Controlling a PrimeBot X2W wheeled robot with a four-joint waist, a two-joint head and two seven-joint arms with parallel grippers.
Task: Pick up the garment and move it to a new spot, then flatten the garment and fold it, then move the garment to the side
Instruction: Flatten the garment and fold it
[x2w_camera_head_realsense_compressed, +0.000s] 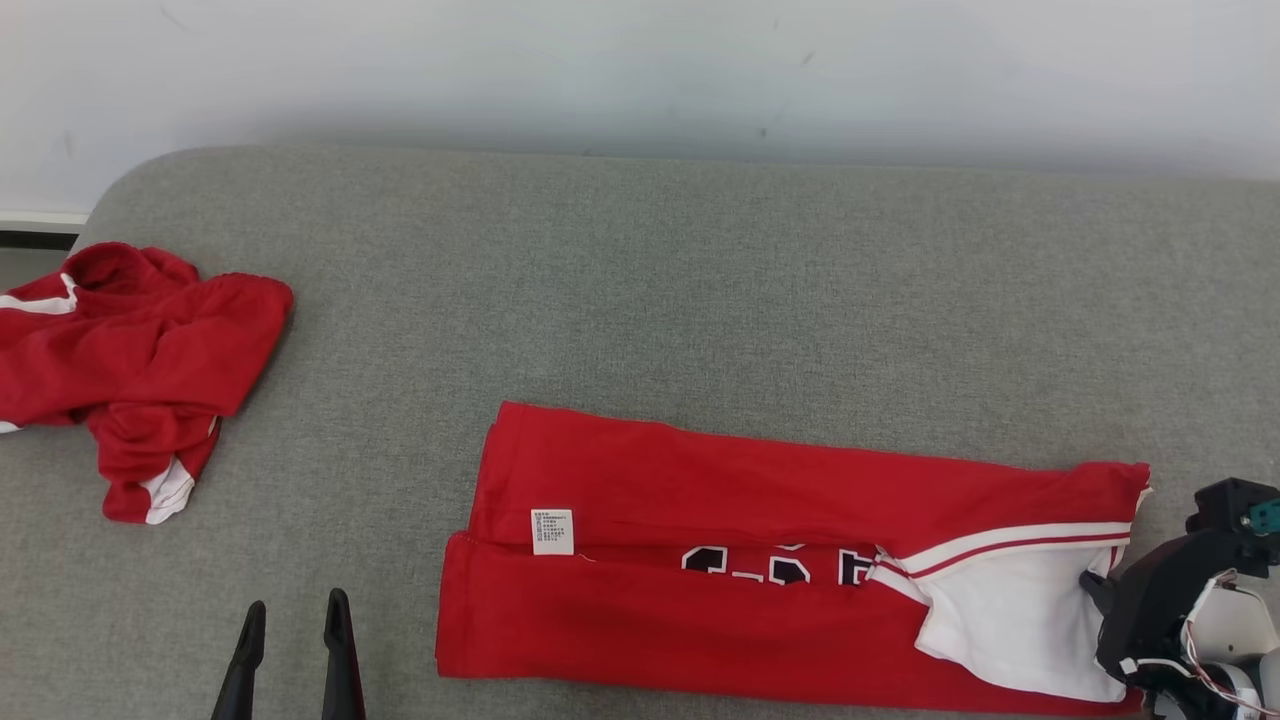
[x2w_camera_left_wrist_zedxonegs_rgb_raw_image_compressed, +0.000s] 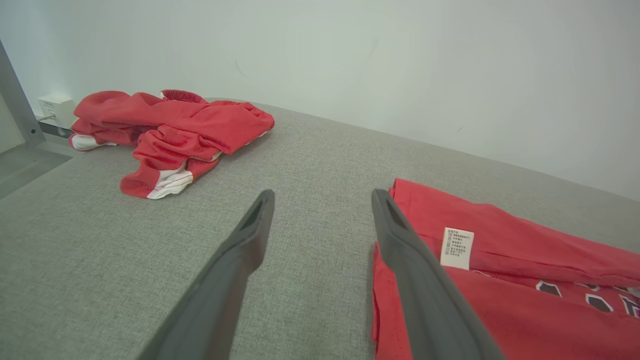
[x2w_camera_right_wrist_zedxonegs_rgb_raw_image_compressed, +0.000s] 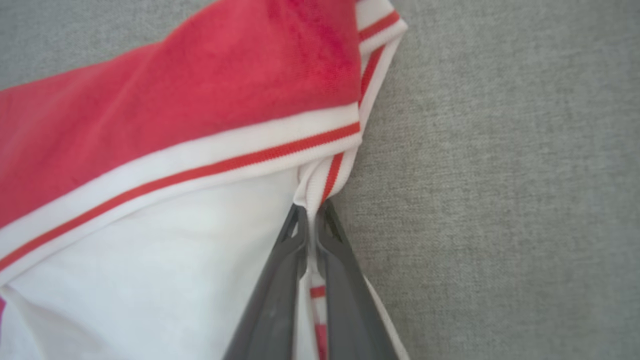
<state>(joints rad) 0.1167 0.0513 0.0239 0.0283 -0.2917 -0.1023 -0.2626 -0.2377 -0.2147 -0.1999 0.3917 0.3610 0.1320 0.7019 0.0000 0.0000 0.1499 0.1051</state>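
item 1, garment (x2w_camera_head_realsense_compressed: 700, 560): red jersey with a white panel and red-and-white striped trim, folded lengthwise into a long band, lying flat on the near right part of the grey fabric tabletop (x2w_camera_head_realsense_compressed: 640, 300); two long flaps turned in toward the middle, with dark white-edged numerals partly showing in the gap between them; white care label (x2w_camera_head_realsense_compressed: 552, 531) on the far flap near the left end; white panel at the right end

item 2, right pincer (x2w_camera_right_wrist_zedxonegs_rgb_raw_image_compressed: 312, 215): clenched on the garment at its right end, with a pinch of the white-and-red striped edging caught between the two dark fingers; at the lower right in the head view, tips against the white panel's edge

item 3, left pincer (x2w_camera_head_realsense_compressed: 295, 605): released, fingers spread, nothing between them; at the lower left in the head view, over bare tabletop, near the garment's left end; not touching the cloth

item 4, red heap (x2w_camera_head_realsense_compressed: 140, 350): crumpled red clothing with white trim, at the far left edge of the tabletop, well apart from the garment

item 5, wall (x2w_camera_head_realsense_compressed: 640, 70): pale, plain, directly behind the tabletop

item 6, small white box (x2w_camera_left_wrist_zedxonegs_rgb_raw_image_compressed: 55, 104): against the wall, just beyond the red heap in the left wrist view
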